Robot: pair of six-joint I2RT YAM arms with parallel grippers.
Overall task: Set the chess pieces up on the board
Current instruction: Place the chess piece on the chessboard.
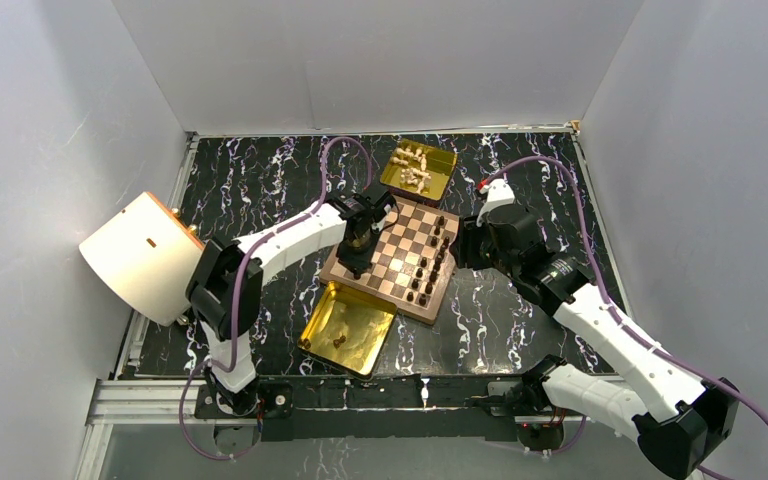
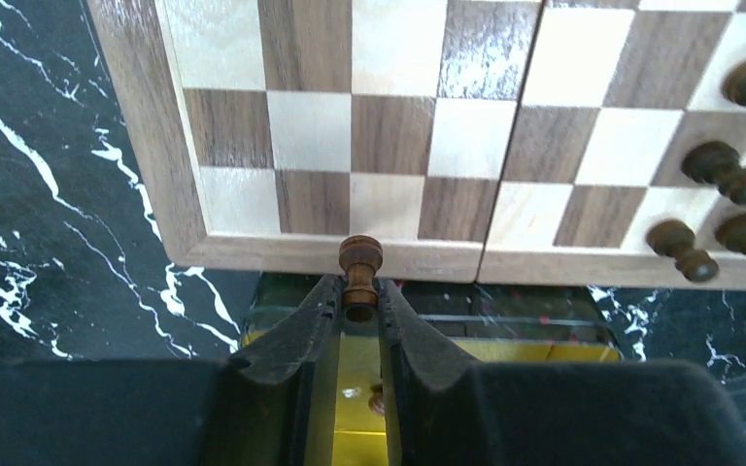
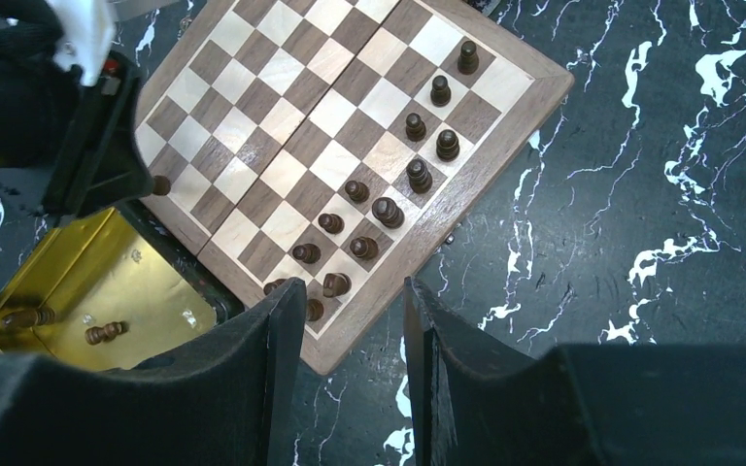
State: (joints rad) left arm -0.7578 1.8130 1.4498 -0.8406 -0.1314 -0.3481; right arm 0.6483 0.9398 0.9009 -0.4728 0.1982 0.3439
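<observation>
The left gripper pinches one dark chessman, bottom centre. Thirteen dark chessmen stand on the board, and two lie in the gold tray at lower left. The right gripper has its jaws spread, empty.

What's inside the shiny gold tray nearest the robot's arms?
Two dark chess pieces lie in the gold tray; the rest of its floor that shows is bare. In the right wrist view the left gripper covers one corner and the right gripper hides its near edge.
</observation>
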